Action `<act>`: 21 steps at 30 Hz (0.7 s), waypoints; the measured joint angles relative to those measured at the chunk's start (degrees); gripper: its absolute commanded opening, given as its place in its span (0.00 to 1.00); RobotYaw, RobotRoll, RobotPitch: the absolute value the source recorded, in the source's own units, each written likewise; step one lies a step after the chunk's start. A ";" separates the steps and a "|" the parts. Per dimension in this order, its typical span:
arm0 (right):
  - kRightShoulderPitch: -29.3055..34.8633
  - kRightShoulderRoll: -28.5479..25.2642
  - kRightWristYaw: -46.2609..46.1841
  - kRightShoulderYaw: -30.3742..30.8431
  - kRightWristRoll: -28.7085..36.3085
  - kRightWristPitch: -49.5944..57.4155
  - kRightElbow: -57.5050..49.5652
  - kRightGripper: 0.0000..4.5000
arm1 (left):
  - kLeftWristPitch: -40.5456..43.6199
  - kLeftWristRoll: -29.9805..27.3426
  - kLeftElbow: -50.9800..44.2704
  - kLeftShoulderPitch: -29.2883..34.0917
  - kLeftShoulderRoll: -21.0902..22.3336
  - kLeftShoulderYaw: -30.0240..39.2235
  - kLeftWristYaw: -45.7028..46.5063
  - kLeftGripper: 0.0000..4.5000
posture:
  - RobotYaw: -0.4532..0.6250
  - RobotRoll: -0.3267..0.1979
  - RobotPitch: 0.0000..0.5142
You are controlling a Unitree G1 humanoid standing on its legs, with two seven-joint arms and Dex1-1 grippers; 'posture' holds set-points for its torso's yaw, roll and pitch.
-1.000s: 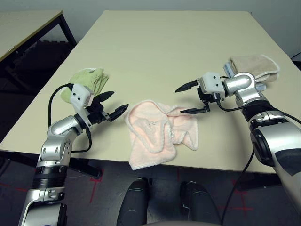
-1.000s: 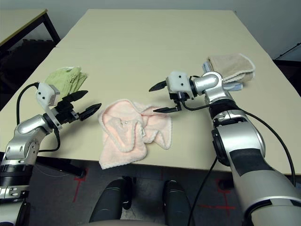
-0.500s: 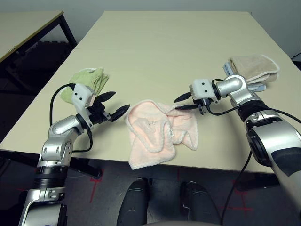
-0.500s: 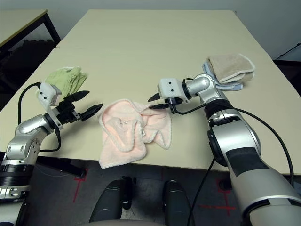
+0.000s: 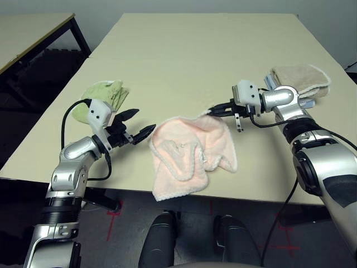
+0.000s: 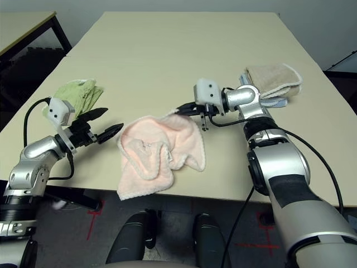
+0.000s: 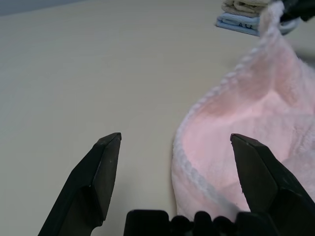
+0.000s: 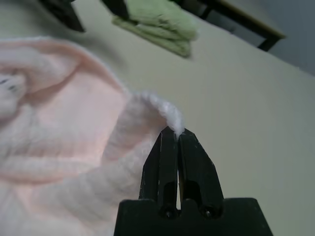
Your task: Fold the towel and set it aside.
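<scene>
Right now the right pincer (image 8: 176,133) pinches only a thin nip of the pink towel's (image 5: 192,151) corner, which may slip free; the left pincer (image 5: 139,125) stands spread beside it.

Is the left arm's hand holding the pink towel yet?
No, the left gripper has its fingers spread apart beside the towel, gripping nothing.

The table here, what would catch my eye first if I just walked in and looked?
Most striking is the pale pink towel, rumpled near the table's front edge, with one corner pinched and lifted by the right end effector. To its left, the left end effector hovers open beside it. A light green towel lies behind that arm, and a beige folded towel sits on a blue one at the far right.
</scene>
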 measured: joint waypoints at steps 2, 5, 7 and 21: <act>-2.55 0.04 -7.85 -2.62 0.82 -1.72 -0.06 0.01 | -0.06 0.19 1.35 -1.41 -0.46 -0.33 0.33 1.00 | 0.47 0.62 0.19; -5.86 -0.26 -14.66 -4.12 1.08 -4.12 -0.62 0.01 | -0.60 0.68 3.38 -3.45 -1.26 -0.96 0.38 1.00 | 0.47 0.62 0.19; -6.66 -0.24 -17.33 -4.49 1.06 -5.14 -0.66 0.01 | -1.01 1.02 5.17 -4.85 -1.76 -1.44 0.36 1.00 | 0.46 0.62 0.18; -15.58 0.09 -28.78 -4.99 0.45 -5.53 -0.42 0.01 | -2.99 2.06 11.06 -9.22 -4.63 -3.06 -0.11 1.00 | 0.45 0.62 0.17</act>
